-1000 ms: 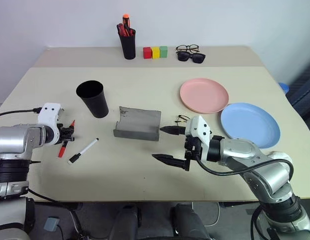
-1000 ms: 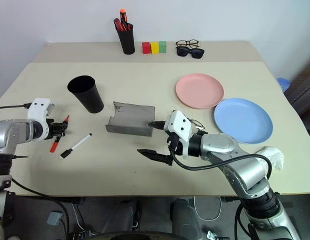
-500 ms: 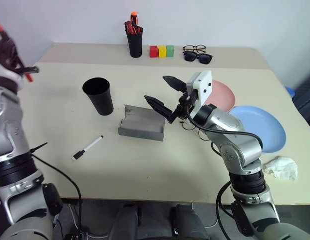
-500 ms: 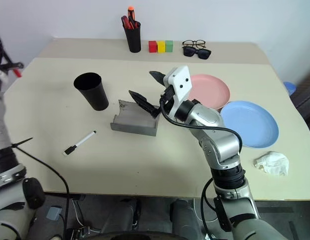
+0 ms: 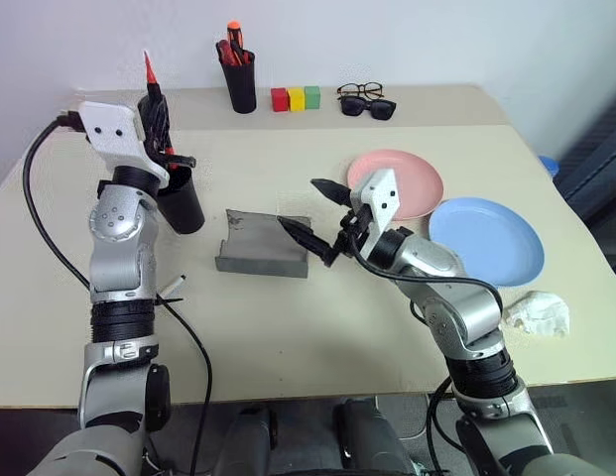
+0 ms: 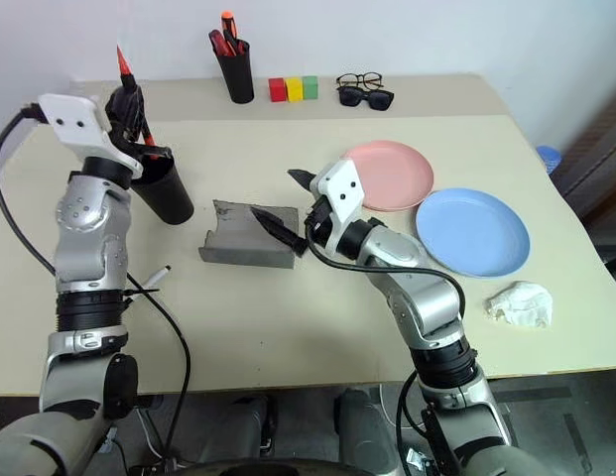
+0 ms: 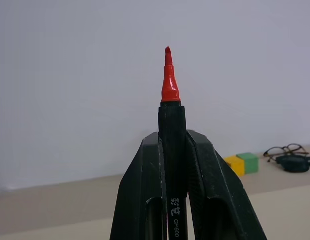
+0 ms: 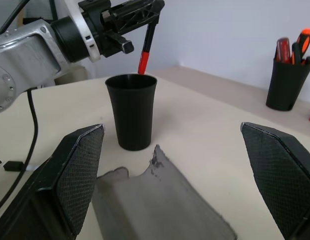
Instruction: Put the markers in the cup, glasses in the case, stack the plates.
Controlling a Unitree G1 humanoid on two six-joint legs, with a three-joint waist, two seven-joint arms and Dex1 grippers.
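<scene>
Beige table (image 5: 288, 317) against a white wall, head cam looking down on it. Your L gripper (image 5: 155, 107) is up over the black cup (image 5: 182, 203), clamped on the red-tip black marker (image 7: 170, 125), tip pointing up in the head view; R wrist view has the marker's end just above the cup rim. Your R gripper (image 5: 308, 213) hangs w/ jaws wide, nothing in them, above the right end of the grey case (image 5: 260, 243), which lies open in mid-table. White marker (image 5: 173, 287) lies on the table near L arm, partly hidden by it. Pink plate (image 5: 412, 178) and blue plate (image 5: 491, 238) sit side by side to the right, edges close, not stacked. Wire-rim glasses (image 5: 353, 90) at the far edge, right behind the dark sunglasses (image 5: 371, 106). Pen holder w/ red-orange pens (image 5: 238, 79) and red/yellow/green blocks (image 5: 295, 98) also along the back. Crumpled white tissue (image 5: 537, 312) near front right edge.
</scene>
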